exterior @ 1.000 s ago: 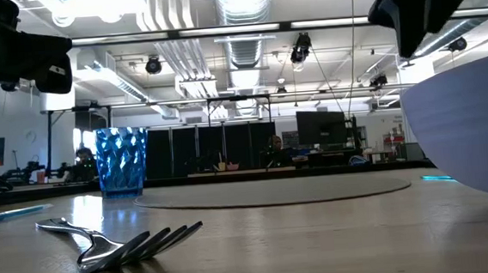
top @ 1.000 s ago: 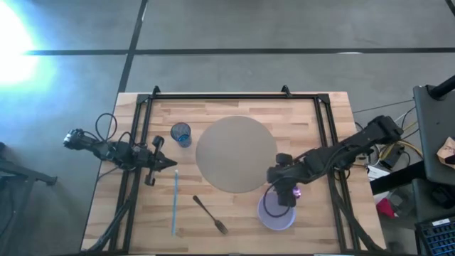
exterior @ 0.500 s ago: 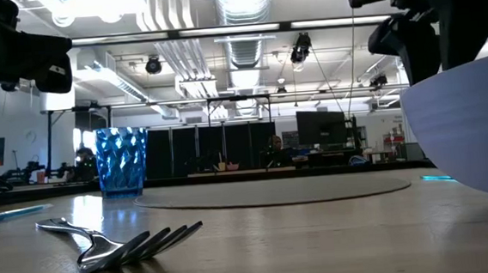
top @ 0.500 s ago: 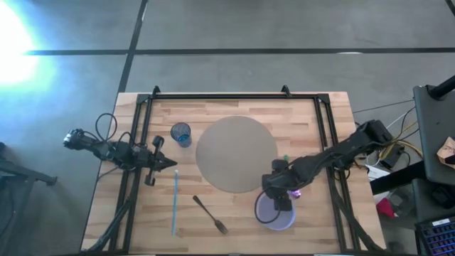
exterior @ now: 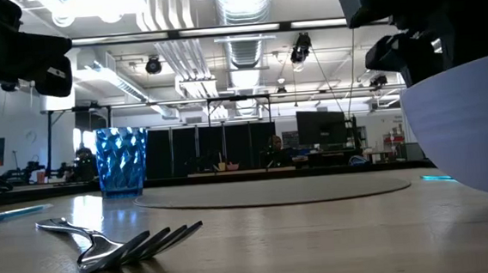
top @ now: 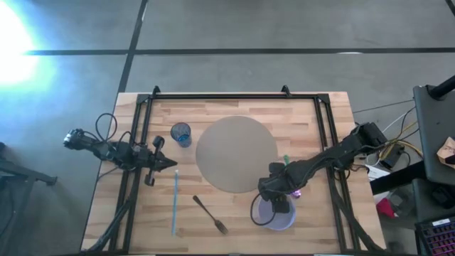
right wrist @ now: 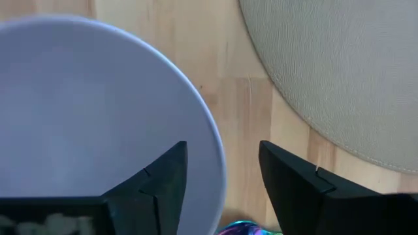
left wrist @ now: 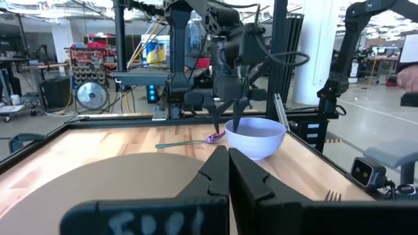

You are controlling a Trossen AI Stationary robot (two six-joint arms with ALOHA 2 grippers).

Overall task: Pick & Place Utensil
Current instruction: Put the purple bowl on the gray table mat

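Note:
A lavender bowl [top: 274, 215] stands near the table's front right. My right gripper [right wrist: 222, 147] points down over its far rim [right wrist: 210, 130]. It is open, with one finger over the bowl's inside and the other outside, and I see no touch. A dark metal fork [top: 210, 214] lies flat near the front edge, its tines toward the camera in the low view [exterior: 122, 241]. A utensil with a purple end [left wrist: 215, 137] and a greenish handle lies beside the bowl. My left gripper [top: 168, 163] waits shut at the table's left.
A round beige placemat [top: 236, 153] fills the table's middle. A blue faceted cup [top: 181, 134] stands to its left. A light blue straw [top: 175, 203] lies left of the fork. A black frame [top: 234, 96] runs round the table's far and side edges.
My right gripper has sunk toward the bowl and drifted a little toward the table's near edge, ending with its fingers on either side of the bowl's rim. The bowl, fork and other things have stayed where they were.

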